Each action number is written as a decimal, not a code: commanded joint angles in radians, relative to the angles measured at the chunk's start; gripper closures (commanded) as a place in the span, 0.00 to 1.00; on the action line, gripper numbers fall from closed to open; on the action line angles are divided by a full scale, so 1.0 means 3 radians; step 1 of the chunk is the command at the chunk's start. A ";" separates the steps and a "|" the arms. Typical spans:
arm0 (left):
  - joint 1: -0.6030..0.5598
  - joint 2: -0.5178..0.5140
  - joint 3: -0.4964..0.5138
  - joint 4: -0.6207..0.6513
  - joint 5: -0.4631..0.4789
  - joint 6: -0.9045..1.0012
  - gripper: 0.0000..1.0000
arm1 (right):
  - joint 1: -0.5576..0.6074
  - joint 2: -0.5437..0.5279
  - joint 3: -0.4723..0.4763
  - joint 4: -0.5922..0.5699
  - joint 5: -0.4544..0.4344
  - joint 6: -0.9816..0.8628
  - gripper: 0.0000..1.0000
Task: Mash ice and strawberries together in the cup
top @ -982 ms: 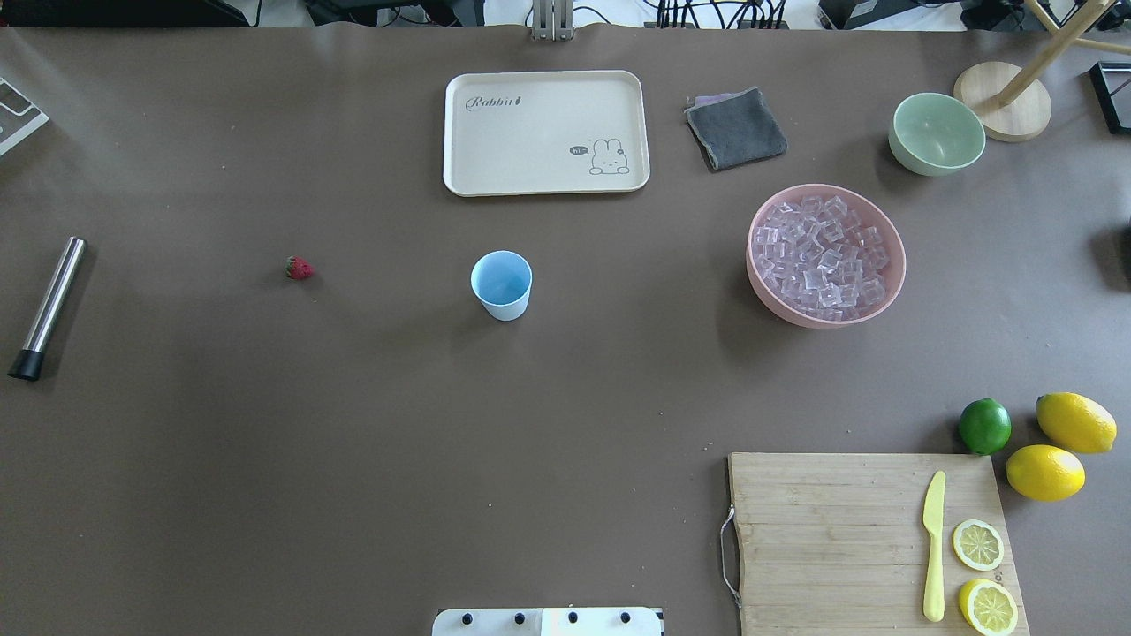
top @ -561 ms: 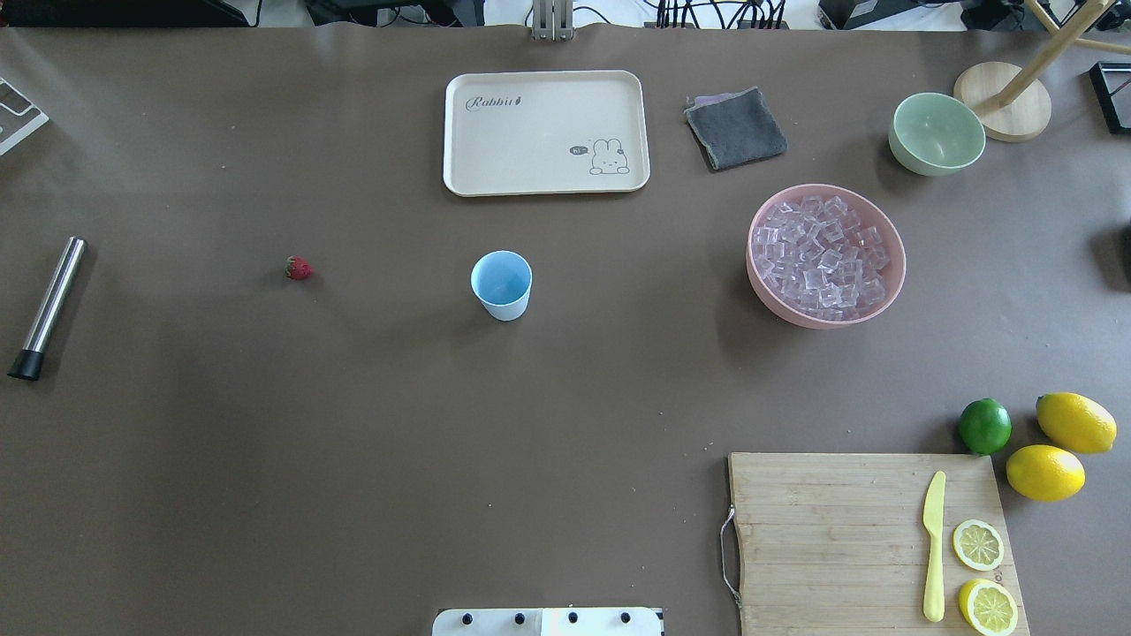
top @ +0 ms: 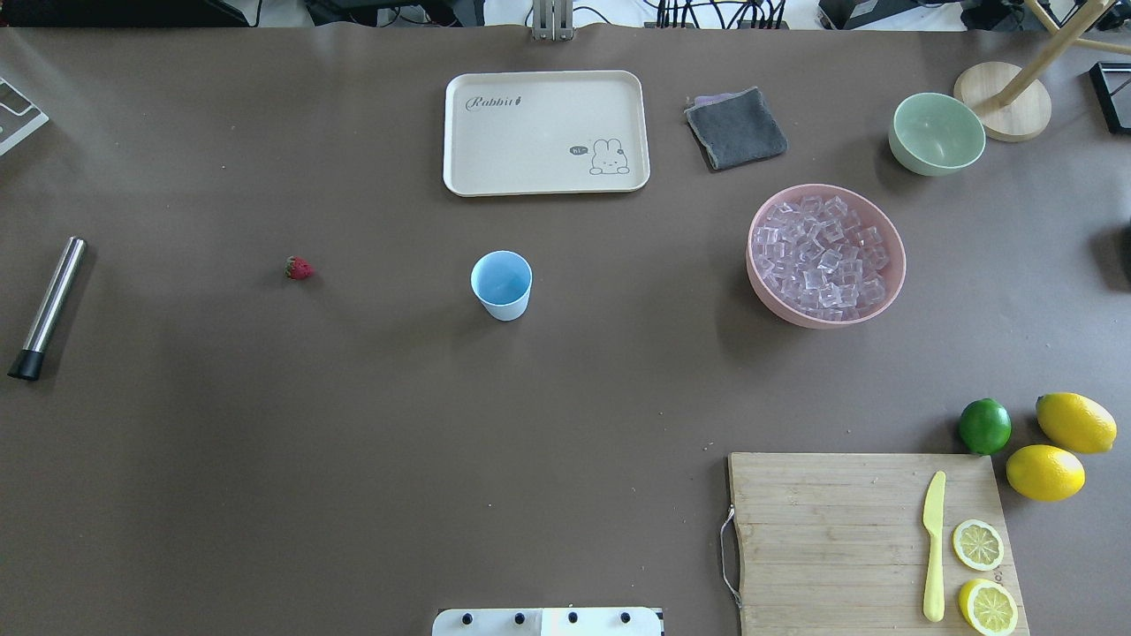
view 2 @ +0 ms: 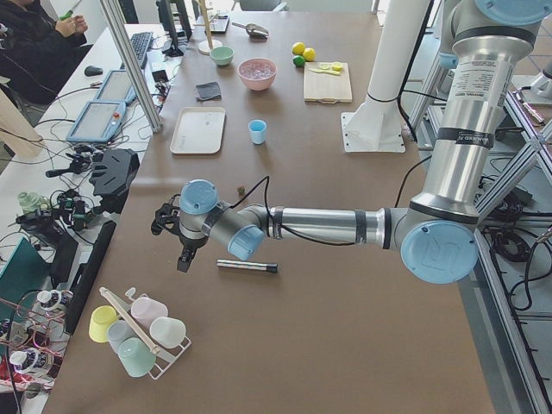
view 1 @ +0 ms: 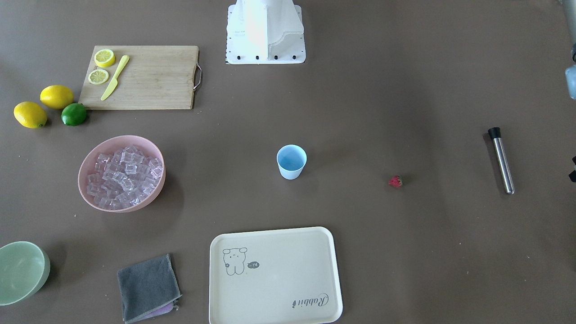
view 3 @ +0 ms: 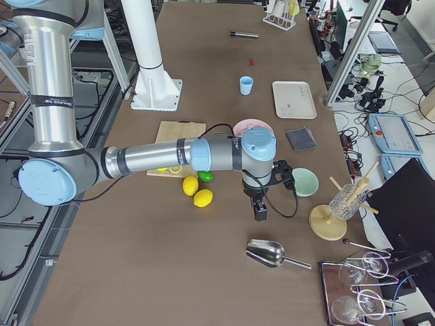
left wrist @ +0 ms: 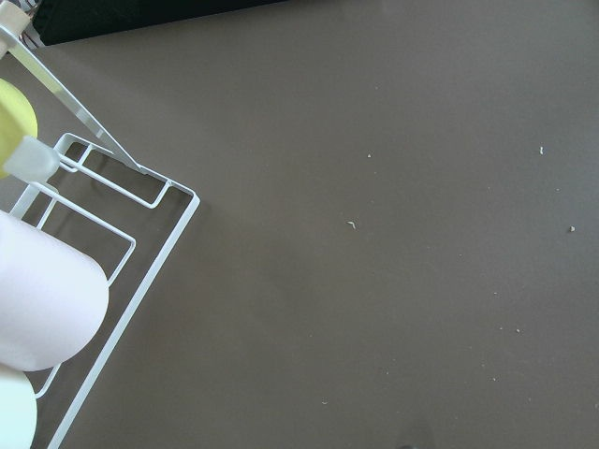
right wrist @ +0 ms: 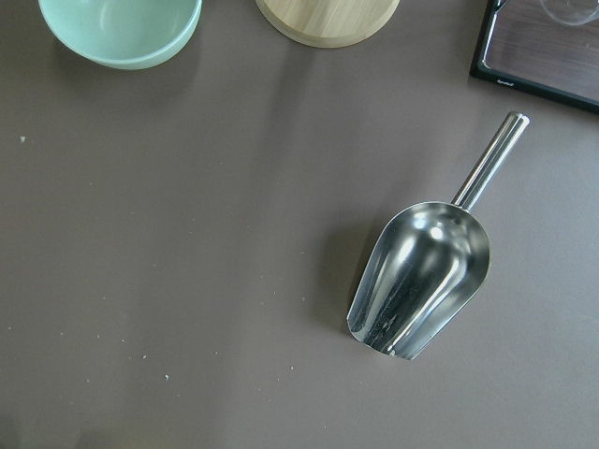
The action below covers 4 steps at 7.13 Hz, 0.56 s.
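The light-blue cup stands upright and empty mid-table, also in the front view. The tiny red strawberry lies on the table to its left. The ice fills a pink bowl to the cup's right. Neither gripper shows in the overhead view. My left gripper hangs over the table's left end, beside a steel muddler. My right gripper hangs over the right end near a metal scoop. Both are open.
A cream tray, a grey cloth and a pale green bowl lie at the back. A cutting board with knife and lemon halves, a lime and two lemons sit front right. A wire rack of cups is under the left wrist.
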 commanded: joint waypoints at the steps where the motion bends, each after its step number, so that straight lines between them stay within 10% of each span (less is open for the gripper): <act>1: -0.0080 -0.0010 -0.0010 0.0207 -0.0298 0.0035 0.02 | 0.0000 0.0004 0.0000 0.0002 -0.0013 0.0023 0.01; 4: -0.0223 0.0001 -0.0046 0.0518 -0.0259 0.0392 0.02 | 0.0000 -0.0001 0.0000 0.0007 -0.0013 0.0023 0.01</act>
